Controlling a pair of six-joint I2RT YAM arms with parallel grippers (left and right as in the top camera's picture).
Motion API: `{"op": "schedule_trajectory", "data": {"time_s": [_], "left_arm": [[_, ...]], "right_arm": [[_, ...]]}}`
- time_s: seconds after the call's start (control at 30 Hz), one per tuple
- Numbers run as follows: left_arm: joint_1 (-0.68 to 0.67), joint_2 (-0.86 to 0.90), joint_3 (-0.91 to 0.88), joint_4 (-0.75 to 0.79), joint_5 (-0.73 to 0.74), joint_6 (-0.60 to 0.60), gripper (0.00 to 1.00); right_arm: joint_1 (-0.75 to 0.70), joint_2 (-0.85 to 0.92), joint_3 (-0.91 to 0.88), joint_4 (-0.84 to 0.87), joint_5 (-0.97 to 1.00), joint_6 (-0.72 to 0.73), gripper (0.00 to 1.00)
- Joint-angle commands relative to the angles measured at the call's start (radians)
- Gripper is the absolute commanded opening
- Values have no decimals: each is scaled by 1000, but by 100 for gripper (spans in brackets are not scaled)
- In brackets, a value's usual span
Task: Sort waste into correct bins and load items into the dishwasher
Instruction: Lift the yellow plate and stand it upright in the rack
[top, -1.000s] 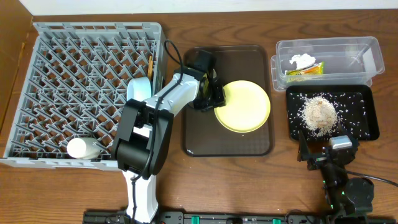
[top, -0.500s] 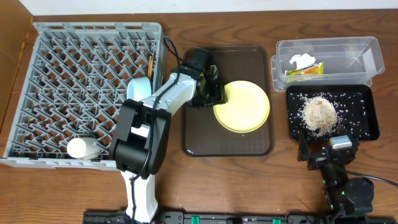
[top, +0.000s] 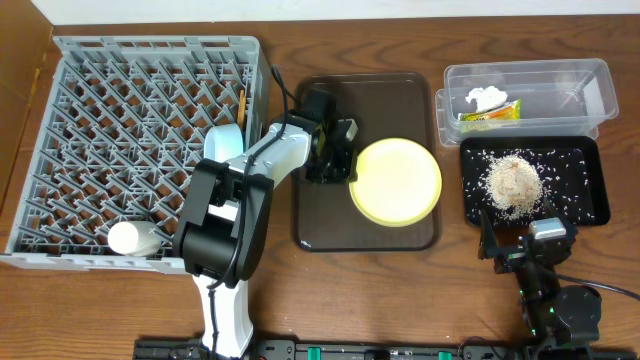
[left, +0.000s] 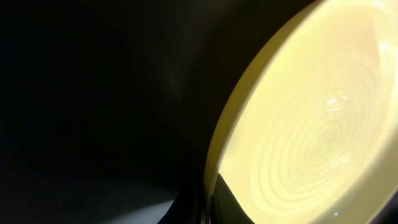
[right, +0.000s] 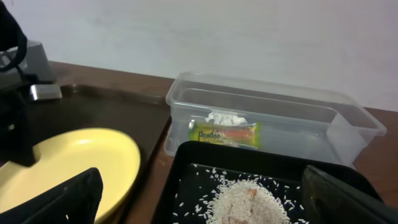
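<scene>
My left gripper (top: 346, 164) is shut on the left rim of the round yellow plate (top: 397, 181), which sits over the dark brown serving tray (top: 330, 225). In the left wrist view the plate (left: 311, 124) fills the right side, its rim pinched between my fingers (left: 208, 205). The grey dish rack (top: 120, 120) holds the light blue bowl (top: 225, 140), a white cup (top: 135, 238) and chopsticks (top: 241, 104). The clear tub (top: 560, 75) holds the white tissue (top: 485, 97) and the wrapper (top: 490, 113). The black tray (top: 590, 170) holds rice scraps (top: 512, 182). My right gripper (top: 525, 245) is open and empty.
In the right wrist view my open fingers (right: 205, 205) frame the black tray (right: 186, 180) with rice (right: 249, 202), the clear tub (right: 348, 121) behind it with the wrapper (right: 224, 134), and the plate (right: 74, 162) at left. The rack's right wall stands next to the serving tray.
My left gripper has turned and shifted slightly, and the yellow plate has moved a little to the right and toward the front with it. The right arm has not moved.
</scene>
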Motion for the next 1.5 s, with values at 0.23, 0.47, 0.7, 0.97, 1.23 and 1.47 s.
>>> {"op": "schedule_trajectory", "data": {"time_s": [0.23,0.47,0.7,0.97,1.23,1.47], "left_arm": [[177,-313,23,-159,-8,15,8],[373,-586,23,-199,-94,-42,8],[682,-656,22,-239,-130,-56,8],[930,-620,8,-157,-186,20,7],[922,-597,2,-129,-504,121,7],[925,-579,2,-62,-639,146,7]], "right_arm": [[-3,-3,-4,0,2,12,99],[-3,-3,-4,0,2,12,99],[-3,-3,-4,0,2,12,99],[-3,-3,-4,0,2,12,99],[-3,-3,-4,0,2,12,99],[-3,-3,-4,0,2,12,99]]}}
